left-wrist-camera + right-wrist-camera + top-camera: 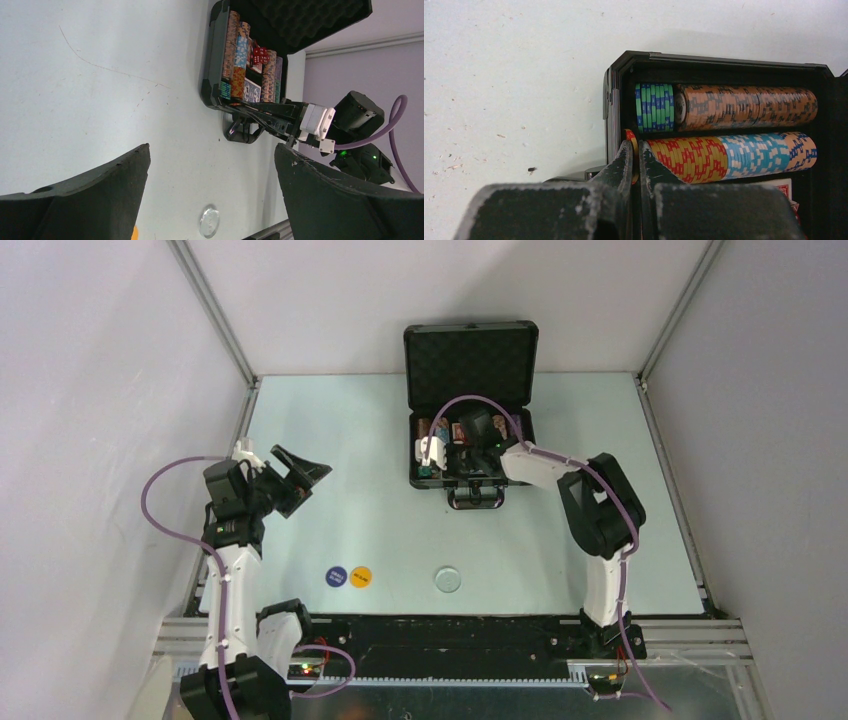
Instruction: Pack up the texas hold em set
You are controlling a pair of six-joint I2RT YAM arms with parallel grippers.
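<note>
My right claw [634, 150] is pressed together on a single poker chip [630, 135]. I see only its thin yellow edge with a red patch, because its face is hidden between my fingers. It sits at the left end of the second row inside the black case [616, 100], right against the yellow-and-red chips [689, 159]. My own fingers block the lower part of that view, and the case's right side is cut off at the frame edge. A card deck [782, 188] shows just a white corner with a red mark, too small to read.

From above, the case stands open at the far middle of the tabletop [380, 525], with its lid [470, 358] upright. My right arm covers much of the tray, so the rows are hard to make out there. The handle [476, 497] is on the near side.

My left claw [211, 150] hangs over the left of the tabletop with its fingers wide apart. Its camera catches red dice [259, 55] inside the case, between chip rows.

Toward the near edge lie a blue button [337, 576] and a yellow button [361, 576] side by side, with a clear round disc [447, 579] to their right. Both coloured buttons bear print, but it is too small to read
</note>
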